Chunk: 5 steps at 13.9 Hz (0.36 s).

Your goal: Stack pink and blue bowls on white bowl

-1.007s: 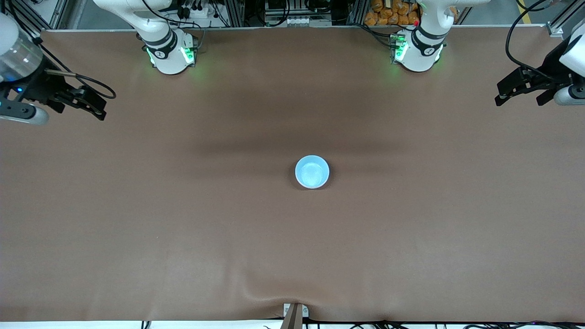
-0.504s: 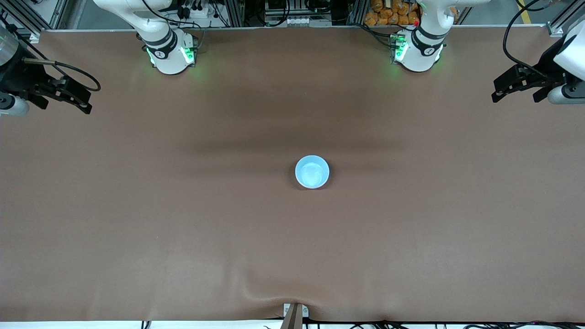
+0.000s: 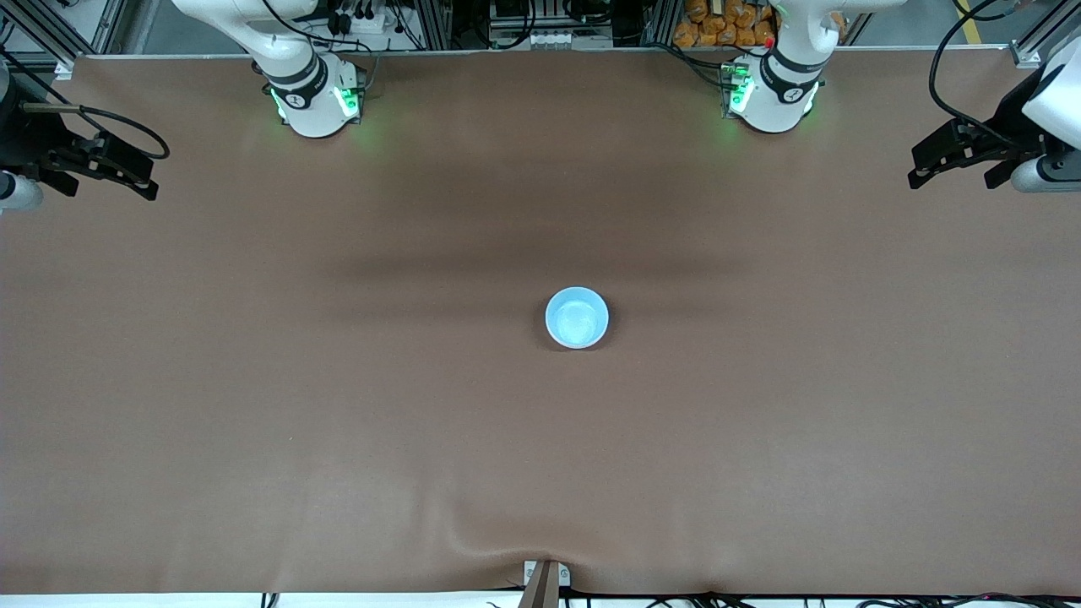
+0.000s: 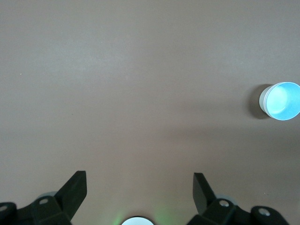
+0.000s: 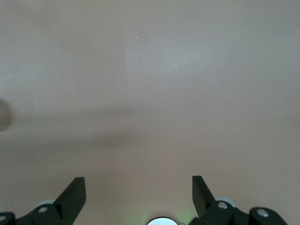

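A single stack of bowls (image 3: pixel 577 317) stood upright near the middle of the worktop (image 3: pixel 540 439), the blue bowl (image 4: pixel 282 101) uppermost, with a pale rim of another bowl showing just under it; the rest could not be made out. The left hand (image 3: pixel 918 170) hung wide and empty over the worktop's left-arm end, well apart from the stack. The right hand (image 3: pixel 145 181), equally wide and empty, hung over the right-arm end, also well apart from it.
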Tool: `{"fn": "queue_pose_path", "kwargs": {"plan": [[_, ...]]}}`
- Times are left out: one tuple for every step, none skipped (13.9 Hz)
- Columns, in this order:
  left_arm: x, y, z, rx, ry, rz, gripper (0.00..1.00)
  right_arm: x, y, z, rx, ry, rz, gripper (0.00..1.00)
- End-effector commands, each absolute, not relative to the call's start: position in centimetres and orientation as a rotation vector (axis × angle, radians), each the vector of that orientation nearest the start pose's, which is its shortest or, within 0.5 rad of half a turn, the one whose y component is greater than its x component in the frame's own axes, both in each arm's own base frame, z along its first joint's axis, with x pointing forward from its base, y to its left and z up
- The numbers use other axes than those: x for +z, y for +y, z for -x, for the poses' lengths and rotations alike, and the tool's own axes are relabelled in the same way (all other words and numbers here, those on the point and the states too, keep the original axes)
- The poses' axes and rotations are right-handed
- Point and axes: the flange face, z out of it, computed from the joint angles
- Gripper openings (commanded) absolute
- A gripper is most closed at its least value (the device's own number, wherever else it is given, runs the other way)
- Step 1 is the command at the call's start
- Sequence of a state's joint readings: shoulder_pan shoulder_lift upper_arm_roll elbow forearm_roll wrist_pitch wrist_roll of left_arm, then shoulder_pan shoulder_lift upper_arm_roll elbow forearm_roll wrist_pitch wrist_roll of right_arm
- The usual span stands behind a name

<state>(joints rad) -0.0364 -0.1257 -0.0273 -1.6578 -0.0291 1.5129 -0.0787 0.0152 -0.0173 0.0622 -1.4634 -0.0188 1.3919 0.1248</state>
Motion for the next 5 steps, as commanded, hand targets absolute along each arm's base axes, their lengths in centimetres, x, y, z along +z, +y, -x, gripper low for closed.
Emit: {"fn": "queue_pose_path", "kwargs": {"plan": [[65.46, -3.48, -50.73, 0.029, 0.003, 3.168, 1.0, 67.61, 4.3, -52.32, 0.055, 0.049, 3.149, 1.0], [65.38, -3.64, -50.76, 0.032, 0.003, 3.168, 1.0, 67.63, 4.45, -52.34, 0.05, 0.045, 3.151, 1.0], [65.31, -3.73, -50.81, 0.034, 0.01, 3.167, 1.0, 67.69, 4.39, -52.41, 0.04, 0.049, 3.149, 1.0], [65.05, -3.57, -50.88, 0.046, 0.005, 3.167, 1.0, 67.76, 4.34, -52.52, 0.026, 0.051, 3.147, 1.0], [64.97, -3.33, -50.88, 0.051, 0.003, 3.167, 1.0, 67.79, 4.34, -52.55, 0.021, 0.051, 3.146, 1.0]]}}
